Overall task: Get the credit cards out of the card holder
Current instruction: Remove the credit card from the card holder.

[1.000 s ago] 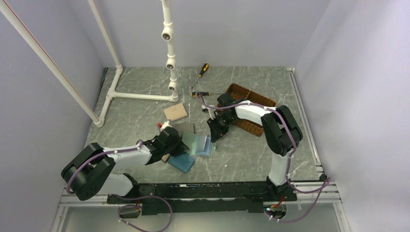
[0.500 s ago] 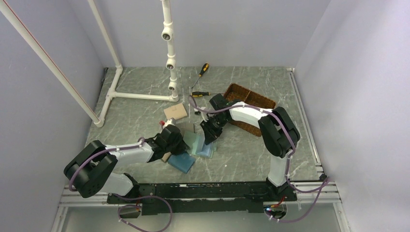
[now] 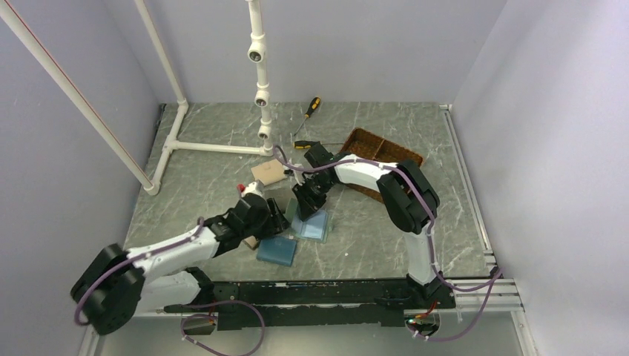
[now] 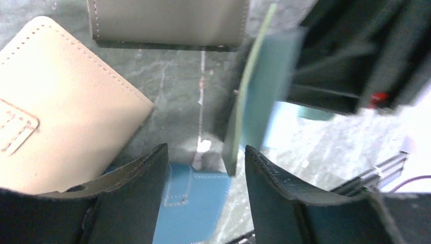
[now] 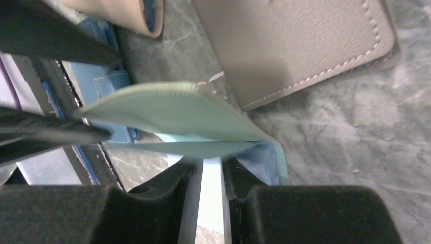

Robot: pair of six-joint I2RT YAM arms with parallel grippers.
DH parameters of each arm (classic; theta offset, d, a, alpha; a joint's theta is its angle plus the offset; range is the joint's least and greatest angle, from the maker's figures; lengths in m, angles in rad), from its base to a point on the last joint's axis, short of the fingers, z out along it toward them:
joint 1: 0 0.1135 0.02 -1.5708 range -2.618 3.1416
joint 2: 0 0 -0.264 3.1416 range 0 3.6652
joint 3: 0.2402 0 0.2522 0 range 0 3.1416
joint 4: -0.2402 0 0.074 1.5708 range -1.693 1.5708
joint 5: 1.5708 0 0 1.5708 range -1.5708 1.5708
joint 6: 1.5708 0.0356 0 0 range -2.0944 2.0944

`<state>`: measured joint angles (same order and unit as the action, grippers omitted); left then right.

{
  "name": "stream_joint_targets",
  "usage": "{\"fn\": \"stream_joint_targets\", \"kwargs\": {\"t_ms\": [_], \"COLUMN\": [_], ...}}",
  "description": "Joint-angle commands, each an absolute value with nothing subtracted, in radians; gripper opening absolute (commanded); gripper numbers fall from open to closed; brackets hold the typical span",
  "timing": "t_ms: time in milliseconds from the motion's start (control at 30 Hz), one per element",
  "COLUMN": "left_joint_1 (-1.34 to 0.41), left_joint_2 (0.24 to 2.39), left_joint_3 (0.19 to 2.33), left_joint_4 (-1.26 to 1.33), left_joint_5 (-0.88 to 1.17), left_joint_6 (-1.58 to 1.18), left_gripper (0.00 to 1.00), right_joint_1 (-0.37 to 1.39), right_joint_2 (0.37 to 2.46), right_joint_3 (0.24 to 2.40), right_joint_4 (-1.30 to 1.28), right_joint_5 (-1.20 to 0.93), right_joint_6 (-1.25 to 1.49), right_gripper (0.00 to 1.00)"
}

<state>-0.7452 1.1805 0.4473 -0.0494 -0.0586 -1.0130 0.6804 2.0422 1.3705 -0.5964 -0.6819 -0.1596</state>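
Note:
The sage-green card holder point(image 3: 310, 221) lies open at the table's middle, pale blue-green inside. In the right wrist view its upper flap point(image 5: 173, 108) is lifted and bowed. My right gripper point(image 5: 212, 165) is slightly open over the holder by the fold, the pale inside showing between its jaws; from above it point(image 3: 305, 200) is over the holder's far edge. My left gripper point(image 4: 206, 150) stands open with the raised flap's edge between its fingers, not yet gripped; from above it point(image 3: 271, 215) is beside the holder. The credit cards are hidden.
A blue wallet point(image 3: 277, 251) lies below the left gripper, a tan wallet point(image 3: 268, 171) further back, a grey-brown wallet point(image 5: 295, 46) beside the holder. A woven basket point(image 3: 386, 152) sits behind the right arm. Two screwdrivers point(image 3: 312, 108) and a white pipe frame point(image 3: 215, 147) occupy the back.
My left gripper has opened. My right gripper has moved left, the card holder staying in place.

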Motion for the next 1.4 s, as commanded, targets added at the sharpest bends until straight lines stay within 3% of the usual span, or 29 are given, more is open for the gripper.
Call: {"fn": "stream_joint_targets", "kwargs": {"t_ms": [0,167,233,300,433,600,767,1000,1367], "left_joint_1": [-0.747,-0.748,-0.747,-0.748,-0.747,-0.747,-0.748,-0.747,-0.748], "left_joint_2": [1.003,0.852,0.828,0.847,0.995,1.214,1.348,1.404,1.462], "left_joint_3": [0.439,0.429,0.406,0.39,0.415,0.474,0.54,0.552,0.548], "left_joint_4": [-0.146,-0.145,-0.055,0.044,0.171,0.278,0.204,0.102,0.117], "left_joint_5": [-0.091,-0.025,0.04,0.096,0.178,0.225,0.147,0.023,0.003], "left_joint_6": [-0.937,-0.851,-0.828,-0.825,-0.811,-0.795,-0.789,-0.792,-0.792], "left_gripper": [0.66,0.65,0.59,0.45,0.27,0.18,0.07,0.01,0.0], "right_joint_1": [0.679,0.68,0.681,0.68,0.68,0.681,0.677,0.655,0.634], "right_joint_2": [2.092,2.099,2.099,2.101,2.097,2.095,2.082,2.014,1.878], "right_joint_3": [1.435,1.431,1.433,1.435,1.439,1.442,1.446,1.463,1.39], "right_joint_4": [-0.58,-0.578,-0.581,-0.585,-0.593,-0.602,-0.612,-0.671,-0.81], "right_joint_5": [-0.63,-0.641,-0.657,-0.67,-0.689,-0.698,-0.696,-0.683,-0.665], "right_joint_6": [-0.121,-0.126,-0.129,-0.133,-0.144,-0.152,-0.164,-0.249,-0.539], "right_gripper": [0.22,0.23,0.23,0.23,0.23,0.23,0.23,0.24,0.25]}}
